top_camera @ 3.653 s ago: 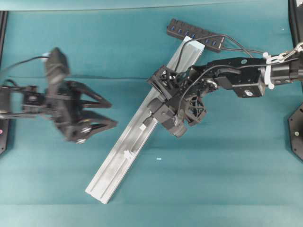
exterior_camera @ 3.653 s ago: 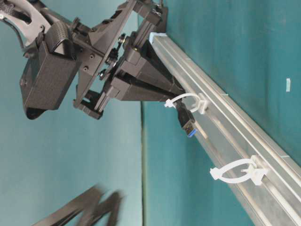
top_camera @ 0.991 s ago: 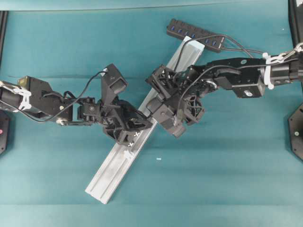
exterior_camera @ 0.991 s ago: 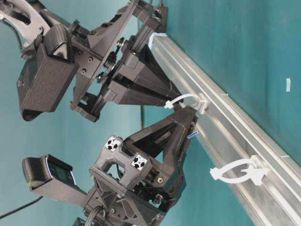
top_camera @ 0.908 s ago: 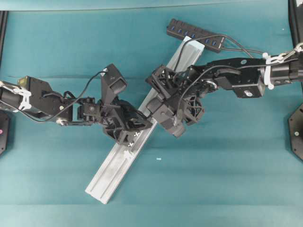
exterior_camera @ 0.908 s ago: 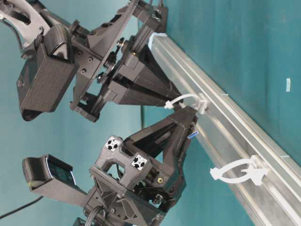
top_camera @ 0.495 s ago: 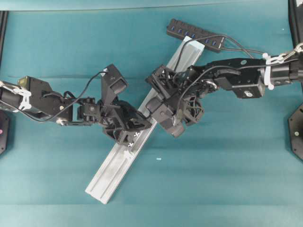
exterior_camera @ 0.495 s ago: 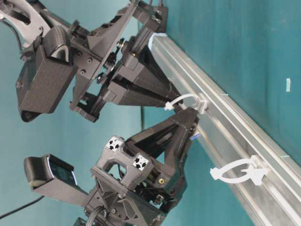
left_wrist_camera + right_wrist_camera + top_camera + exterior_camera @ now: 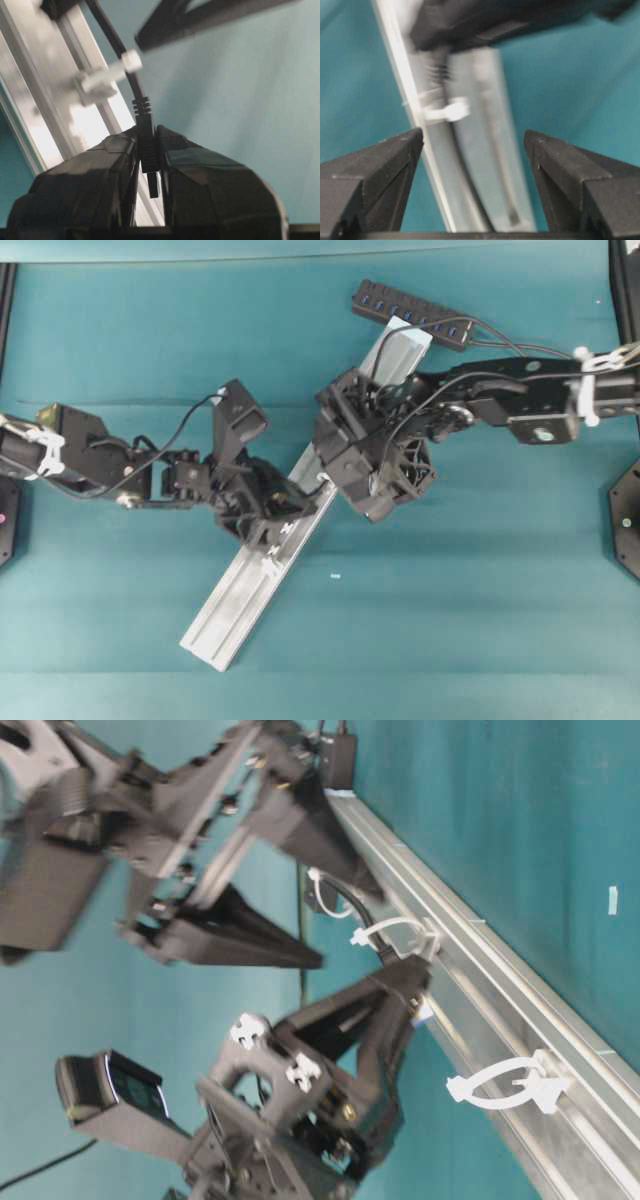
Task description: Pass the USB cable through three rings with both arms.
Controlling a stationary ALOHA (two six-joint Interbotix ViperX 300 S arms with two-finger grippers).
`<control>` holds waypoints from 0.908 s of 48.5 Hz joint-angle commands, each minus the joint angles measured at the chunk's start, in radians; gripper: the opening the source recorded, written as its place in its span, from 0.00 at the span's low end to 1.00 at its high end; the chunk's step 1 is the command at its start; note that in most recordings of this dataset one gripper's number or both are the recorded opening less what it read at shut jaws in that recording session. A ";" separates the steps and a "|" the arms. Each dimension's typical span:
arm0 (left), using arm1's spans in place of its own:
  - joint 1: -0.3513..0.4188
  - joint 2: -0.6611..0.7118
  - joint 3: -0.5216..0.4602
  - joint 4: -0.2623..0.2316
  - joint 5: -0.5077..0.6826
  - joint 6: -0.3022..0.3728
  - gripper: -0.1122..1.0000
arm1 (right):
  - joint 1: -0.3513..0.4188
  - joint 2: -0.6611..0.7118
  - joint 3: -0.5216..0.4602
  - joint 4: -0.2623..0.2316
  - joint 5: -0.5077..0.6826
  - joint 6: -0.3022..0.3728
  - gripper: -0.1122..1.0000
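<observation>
The left claw pinches the USB cable by its plug, just below the ring it has threaded, the cord running along the rail. The next ring lies further down-rail, nearer the left arm. The right claw stands wide, holding nothing.

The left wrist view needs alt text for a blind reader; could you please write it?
The left claw pinches the black USB plug, its cable running up past a white ring on the silver rail, above teal table.

No legible text or labels.
</observation>
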 commanded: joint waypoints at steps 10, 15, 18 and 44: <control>-0.028 -0.087 0.052 0.003 -0.005 -0.055 0.20 | -0.002 -0.031 0.021 0.003 0.006 0.106 0.88; -0.034 -0.107 0.058 0.003 -0.005 -0.066 0.20 | 0.002 -0.031 0.021 0.003 0.003 0.160 0.87; -0.043 -0.115 0.054 0.003 -0.005 -0.067 0.20 | 0.003 -0.035 0.023 0.003 0.009 0.199 0.87; -0.095 -0.141 0.069 0.003 -0.003 -0.078 0.20 | 0.064 -0.057 0.028 -0.011 0.012 0.390 0.86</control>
